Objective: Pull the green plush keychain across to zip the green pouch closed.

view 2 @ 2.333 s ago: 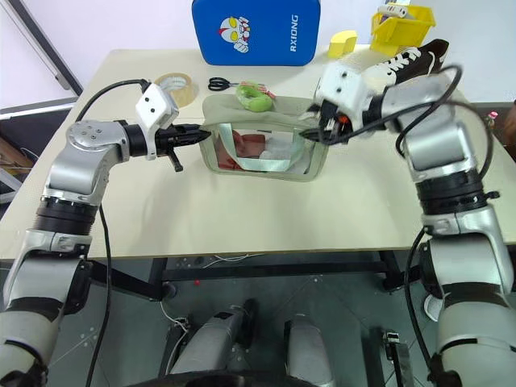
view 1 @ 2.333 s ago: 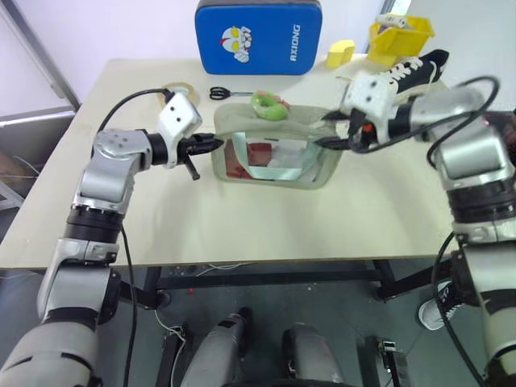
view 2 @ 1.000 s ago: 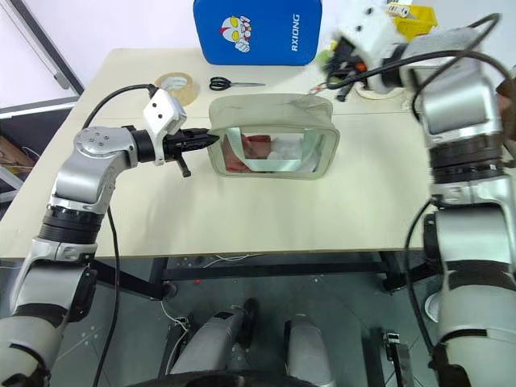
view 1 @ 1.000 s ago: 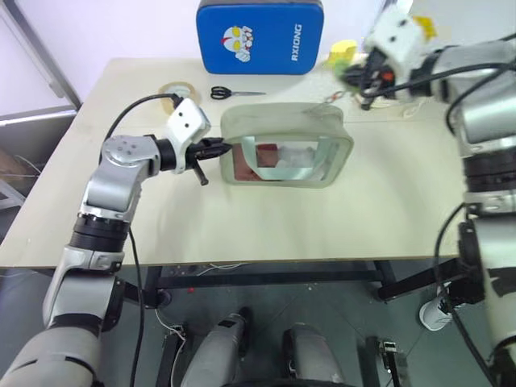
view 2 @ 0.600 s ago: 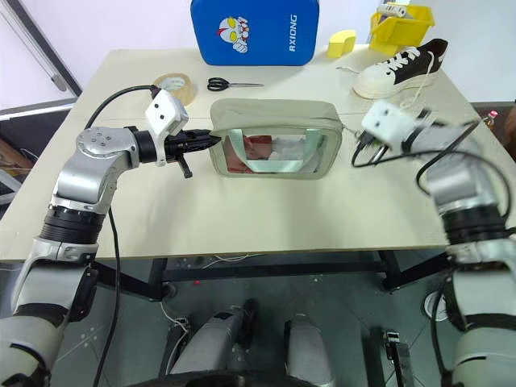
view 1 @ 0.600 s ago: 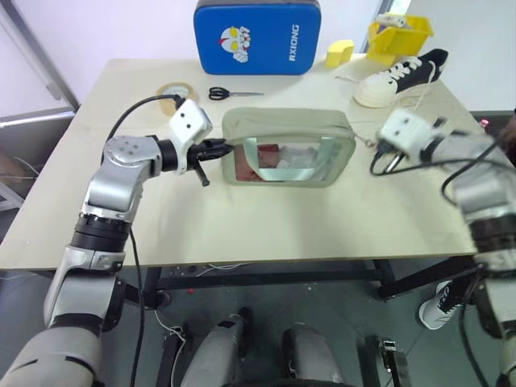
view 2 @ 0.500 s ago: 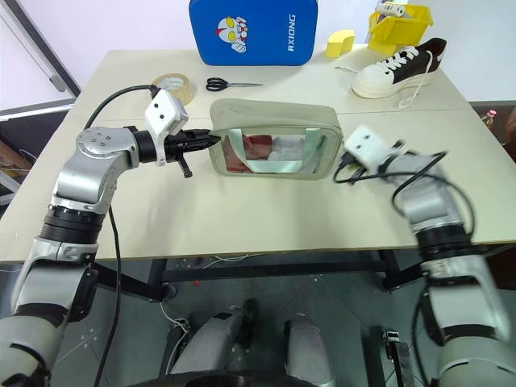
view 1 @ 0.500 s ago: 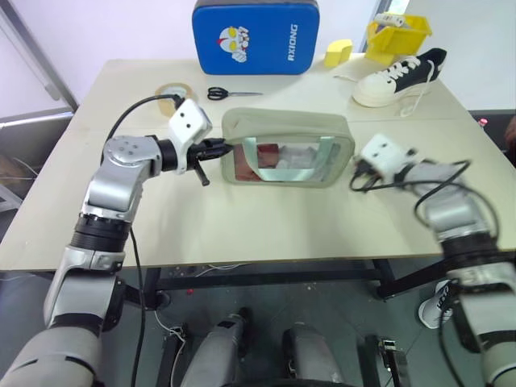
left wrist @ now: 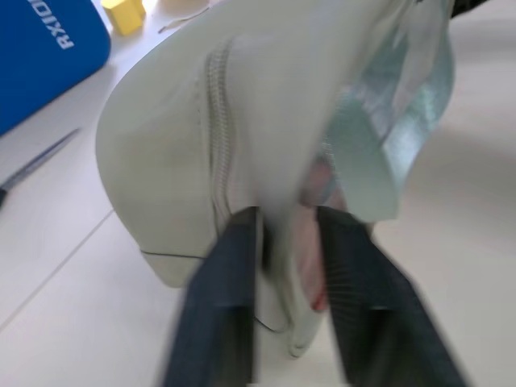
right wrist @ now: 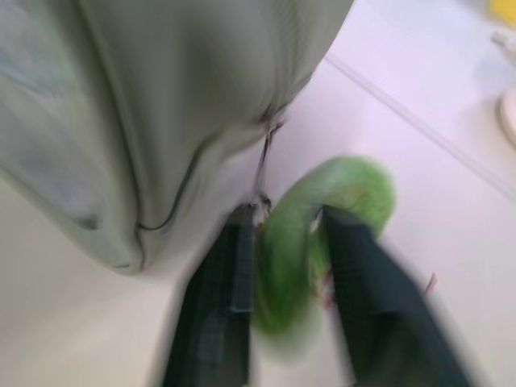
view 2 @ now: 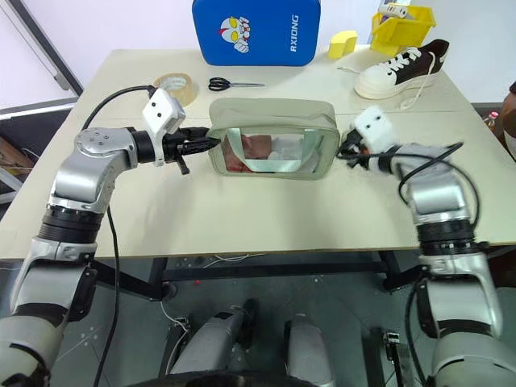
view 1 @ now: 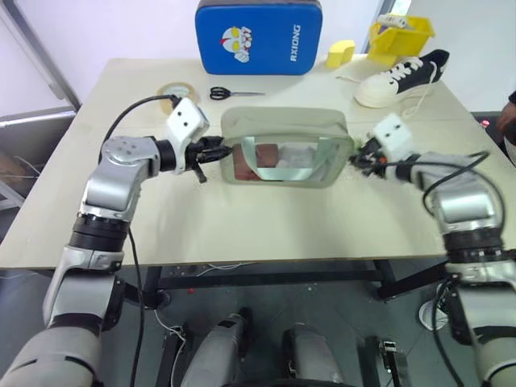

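Note:
The green pouch (view 1: 284,127) stands upright at the table's middle, its clear window facing me and its top zipper (left wrist: 216,137) drawn along the top. My left gripper (view 1: 214,150) is at the pouch's left end, open, with the end fold of fabric between its fingers (left wrist: 230,274). My right gripper (view 1: 359,158) is low at the pouch's right end, open. The green plush keychain (right wrist: 310,230) lies between its fingers (right wrist: 230,298), joined by a short cord to the zipper pull at that corner.
Behind the pouch are black scissors (view 1: 235,93), a tape roll (view 1: 174,90) and a blue padded case (view 1: 258,36). At the back right sit a yellow foam block (view 1: 339,54), a yellow bin (view 1: 399,36) and a sneaker (view 1: 401,76).
My right arm has come down from high at the back right to the pouch's right end. Its fingers and the left gripper's have parted. The left arm has stayed in place.

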Controlling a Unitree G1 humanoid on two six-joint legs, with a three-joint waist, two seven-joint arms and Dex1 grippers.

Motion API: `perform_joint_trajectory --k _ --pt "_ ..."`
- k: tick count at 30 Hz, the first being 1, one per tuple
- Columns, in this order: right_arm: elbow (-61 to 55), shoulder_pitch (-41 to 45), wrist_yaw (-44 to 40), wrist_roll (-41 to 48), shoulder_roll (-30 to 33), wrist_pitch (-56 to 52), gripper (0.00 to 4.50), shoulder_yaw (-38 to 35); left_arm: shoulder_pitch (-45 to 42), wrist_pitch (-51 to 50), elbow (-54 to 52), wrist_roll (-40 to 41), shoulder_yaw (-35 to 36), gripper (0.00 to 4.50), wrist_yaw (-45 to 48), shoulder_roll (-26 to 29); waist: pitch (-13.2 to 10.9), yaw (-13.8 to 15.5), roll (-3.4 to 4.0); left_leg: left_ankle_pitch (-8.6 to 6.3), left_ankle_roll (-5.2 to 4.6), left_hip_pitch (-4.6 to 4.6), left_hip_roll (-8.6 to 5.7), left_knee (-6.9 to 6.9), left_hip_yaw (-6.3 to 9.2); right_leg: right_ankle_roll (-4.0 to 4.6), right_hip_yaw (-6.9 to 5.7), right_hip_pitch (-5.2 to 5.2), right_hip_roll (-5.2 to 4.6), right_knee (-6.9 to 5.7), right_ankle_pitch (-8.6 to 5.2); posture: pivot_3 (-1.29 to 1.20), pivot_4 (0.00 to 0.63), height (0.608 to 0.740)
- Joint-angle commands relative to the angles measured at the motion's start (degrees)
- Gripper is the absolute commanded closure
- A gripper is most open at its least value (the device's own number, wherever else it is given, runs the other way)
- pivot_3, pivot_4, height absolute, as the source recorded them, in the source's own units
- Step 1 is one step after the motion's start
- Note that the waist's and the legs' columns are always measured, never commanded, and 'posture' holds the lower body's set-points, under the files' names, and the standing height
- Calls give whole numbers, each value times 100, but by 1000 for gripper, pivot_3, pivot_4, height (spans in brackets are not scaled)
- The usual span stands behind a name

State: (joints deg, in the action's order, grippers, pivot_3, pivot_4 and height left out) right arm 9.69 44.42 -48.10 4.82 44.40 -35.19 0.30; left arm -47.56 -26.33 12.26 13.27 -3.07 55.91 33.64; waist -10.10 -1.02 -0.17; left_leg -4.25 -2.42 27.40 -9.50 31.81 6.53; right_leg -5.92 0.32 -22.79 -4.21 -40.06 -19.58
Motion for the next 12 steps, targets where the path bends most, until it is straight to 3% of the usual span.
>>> perform_joint_trajectory --k 1,3,4,8,12 --pt "-822 484 -870 791 442 -582 827 -329 -258 -32 221 225 390 1324 354 445 0 -26 0 -1 -1 1 0 -2 0 0 1 -2 -1 1 -1 0 150 740" --pt "-1108 620 -1214 1231 571 -870 0 -432 -322 -70 367 296 435 249 561 643 0 -31 0 -1 -1 -1 2 -11 0 2 2 -3 -1 4 -2 0 150 740" --pt "-1216 650 -1336 1376 626 -954 0 -458 -351 -98 417 335 452 30 643 709 0 -24 0 -1 -1 -2 3 -12 0 2 2 -2 -1 4 -2 0 150 740" --pt "-1536 648 -1689 1681 905 -1089 0 -419 -461 -183 571 400 495 30 879 974 0 24 0 -2 -1 -2 2 -12 -2 5 1 -1 -5 6 -3 0 150 740" --pt "-1568 657 -1467 1697 833 -1099 0 -366 -555 -79 747 381 534 30 734 967 0 34 0 -3 -2 3 1 -13 -10 20 2 -4 -11 9 -12 0 150 740"
